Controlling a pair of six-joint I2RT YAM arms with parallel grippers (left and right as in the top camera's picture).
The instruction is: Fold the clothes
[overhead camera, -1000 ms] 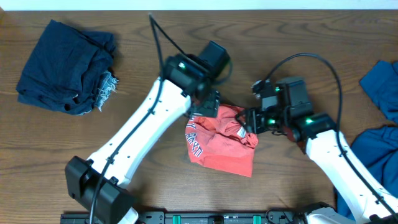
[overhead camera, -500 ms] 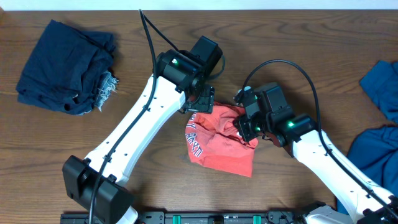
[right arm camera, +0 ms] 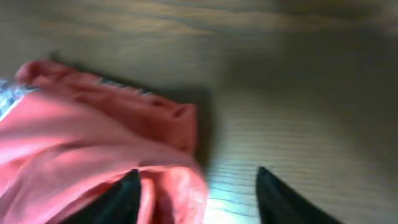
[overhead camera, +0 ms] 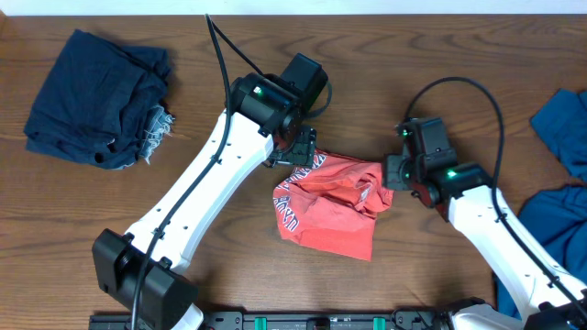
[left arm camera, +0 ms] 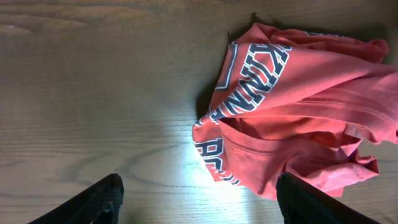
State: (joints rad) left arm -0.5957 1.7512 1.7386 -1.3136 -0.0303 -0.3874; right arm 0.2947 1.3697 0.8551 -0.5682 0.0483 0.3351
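Overhead: the crumpled red shirt lies mid-desk, between the left pincer and the right pincer

Left wrist: the left pincer is spread wide and empty, with the shirt just ahead

Right wrist, blurred: the right pincer is parted and grips nothing, and the shirt's edge reaches into its gap

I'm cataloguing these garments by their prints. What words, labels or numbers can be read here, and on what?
Coral-red T-shirt: arched dark block letters with white outlines, creased and cut off by folds; no whole word is readable.
Same T-shirt, lower fold: a second fragment of letters, unreadable.
Dark blue clothes and blue cloth: no text seen.
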